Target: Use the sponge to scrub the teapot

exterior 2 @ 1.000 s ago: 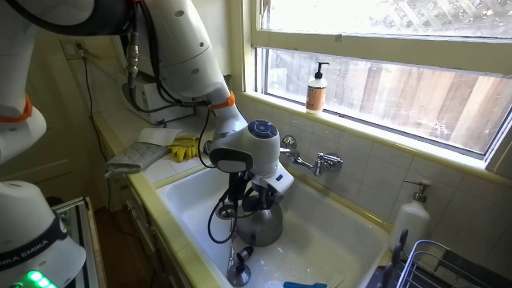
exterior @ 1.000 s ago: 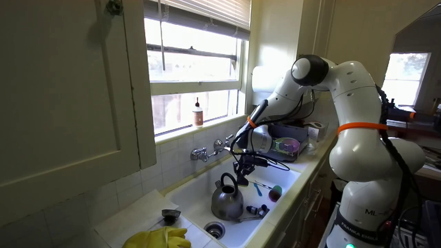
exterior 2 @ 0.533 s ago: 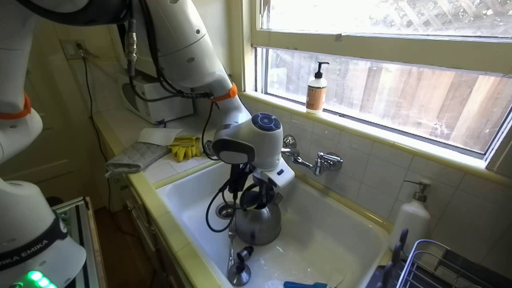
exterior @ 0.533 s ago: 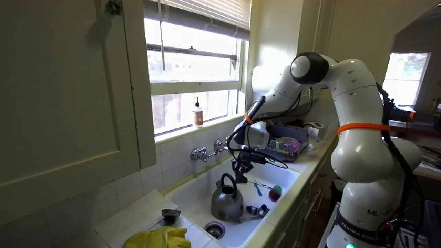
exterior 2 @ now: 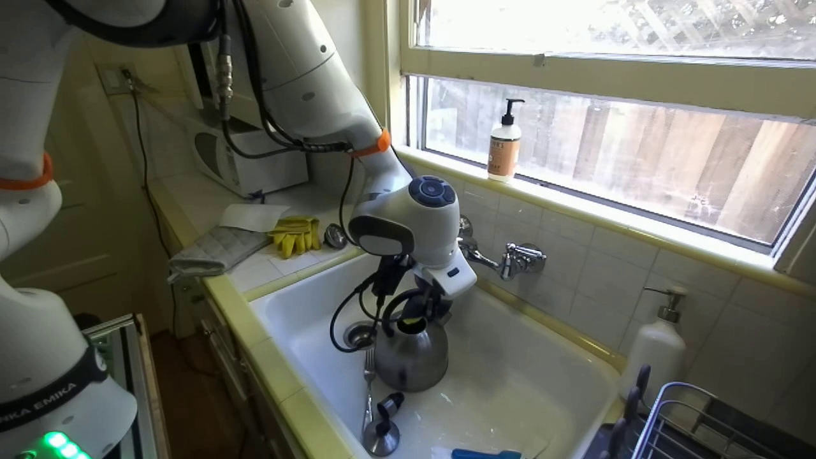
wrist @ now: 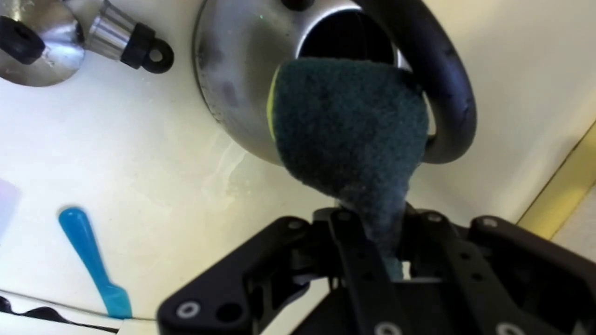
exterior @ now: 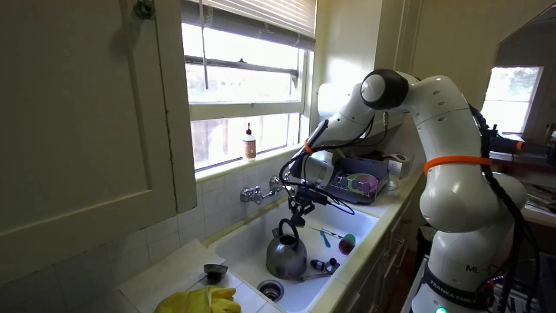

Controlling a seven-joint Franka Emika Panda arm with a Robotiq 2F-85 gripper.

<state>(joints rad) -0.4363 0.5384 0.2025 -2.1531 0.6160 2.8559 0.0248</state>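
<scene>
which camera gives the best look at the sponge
The wrist view. There the sponge is large and central, its dark face toward the camera, its near end held in the pincer. Both exterior views show just a small bit of it, with little detail, near the top of the teapot.

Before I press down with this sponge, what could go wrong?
The hand pinches the sponge near one end, so the free part may fold or slip under pressure.
The handle of the teapot appears close beside the sponge; a sideways stroke could snag it.
If the teapot slides, it might knock the small metal piece with the black loop.
</scene>
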